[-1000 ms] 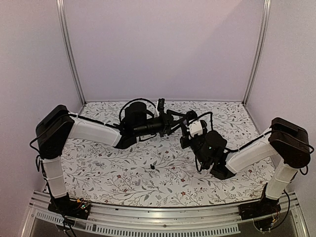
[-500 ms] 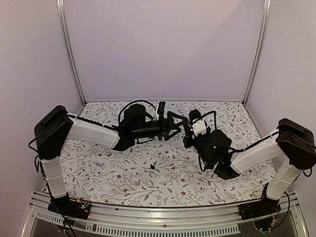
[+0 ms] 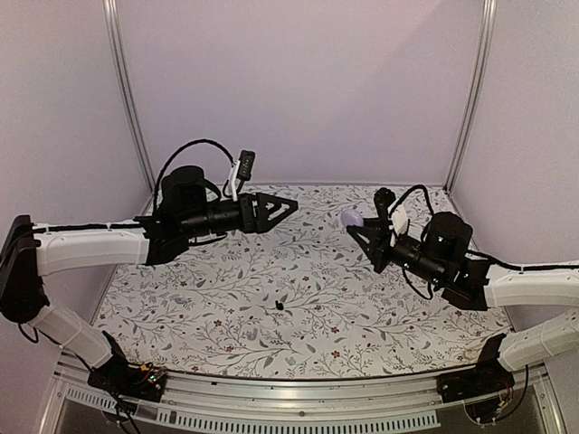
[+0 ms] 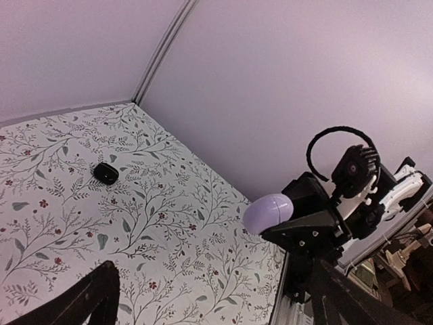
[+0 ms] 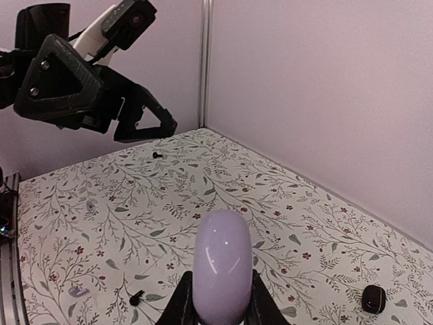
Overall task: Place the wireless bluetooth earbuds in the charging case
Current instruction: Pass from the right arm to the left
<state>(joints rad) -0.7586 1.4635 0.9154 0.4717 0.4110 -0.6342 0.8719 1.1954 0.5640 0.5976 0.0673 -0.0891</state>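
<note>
Lavender charging case [image 5: 222,261] sits pinched in my right gripper [image 5: 220,306], lifted clear; my left gripper [image 3: 289,207] has backed off, spread and empty. One earbud [image 3: 280,306] waits on the counter [image 3: 208,312] below and between them, not yet inserted.

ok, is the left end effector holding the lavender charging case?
No, the pale lavender rounded charging case sits clamped in the right end effector, while the left end effector is open and empty.
</note>
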